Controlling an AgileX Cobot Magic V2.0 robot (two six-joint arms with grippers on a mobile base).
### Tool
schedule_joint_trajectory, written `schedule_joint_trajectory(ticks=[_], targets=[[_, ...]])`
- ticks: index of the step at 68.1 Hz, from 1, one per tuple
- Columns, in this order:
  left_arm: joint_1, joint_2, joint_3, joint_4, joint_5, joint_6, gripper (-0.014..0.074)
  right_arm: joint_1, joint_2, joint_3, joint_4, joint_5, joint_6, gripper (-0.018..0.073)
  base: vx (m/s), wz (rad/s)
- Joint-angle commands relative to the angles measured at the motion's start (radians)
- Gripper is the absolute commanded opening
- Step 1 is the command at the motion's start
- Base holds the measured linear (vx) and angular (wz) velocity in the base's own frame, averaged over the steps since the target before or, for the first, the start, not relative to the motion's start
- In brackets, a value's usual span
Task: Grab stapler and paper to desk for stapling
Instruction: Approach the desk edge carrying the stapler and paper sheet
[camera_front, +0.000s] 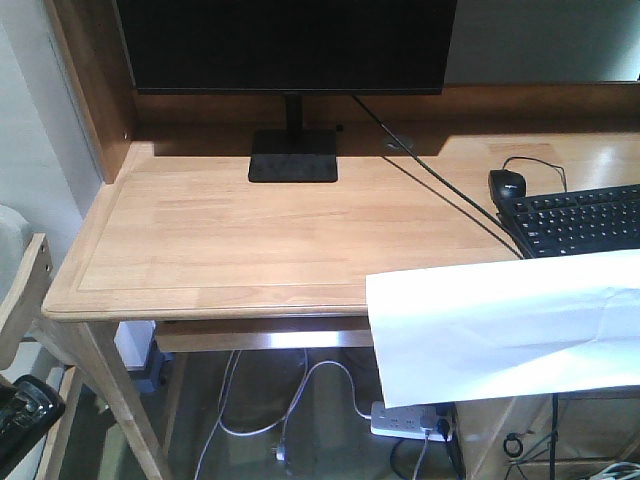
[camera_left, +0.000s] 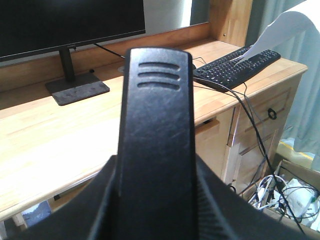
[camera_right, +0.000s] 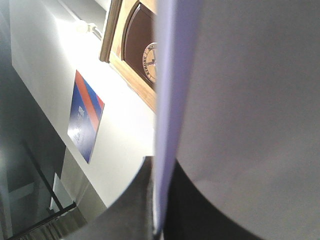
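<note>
**Work surface.** The desk (camera_front: 220, 240) is a light-wood top with a raised rim and a tall back panel. A monitor (camera_front: 290, 40) stands at the far centre on a flat black base (camera_front: 293, 155). A black mouse (camera_front: 507, 183) and a black keyboard (camera_front: 580, 218) lie at the right, and a cable runs diagonally from the monitor toward them. A white power strip (camera_front: 405, 420) lies on the floor below. In the left wrist view, a drawer unit (camera_left: 260, 125) with a ring pull sits under the right end of the desk.

**Left arm.** The left gripper (camera_left: 157, 200) is clamped on the stapler (camera_left: 157, 130). The stapler's black top, with three moulded grooves, points toward the desk. It is held off the surface, on the near side of the desk edge.

**Right arm.** The right gripper (camera_right: 160, 215) is closed on the paper (camera_front: 500, 320). In the right wrist view the sheet runs edge-on between the dark fingers. In the front view it hangs in the air at the near right, overlapping the desk edge and the keyboard. Behind it are a wall, a blue-and-red poster (camera_right: 86, 117) and a wood-framed clock (camera_right: 150, 62).
</note>
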Motion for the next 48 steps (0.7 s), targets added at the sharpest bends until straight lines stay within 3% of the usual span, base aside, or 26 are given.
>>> schedule_joint_trajectory(ticks=[1,48], targets=[[0.0,0.01,-0.029,-0.029,-0.118,-0.002,-0.0006,-0.001,0.002,0.023,0.013,-0.143,-0.013,-0.0001,0.07,0.0],[0.0,0.01,-0.029,-0.029,-0.118,-0.002,-0.0006,-0.001,0.002,0.023,0.013,-0.143,-0.013,-0.0001,0.07,0.01]])
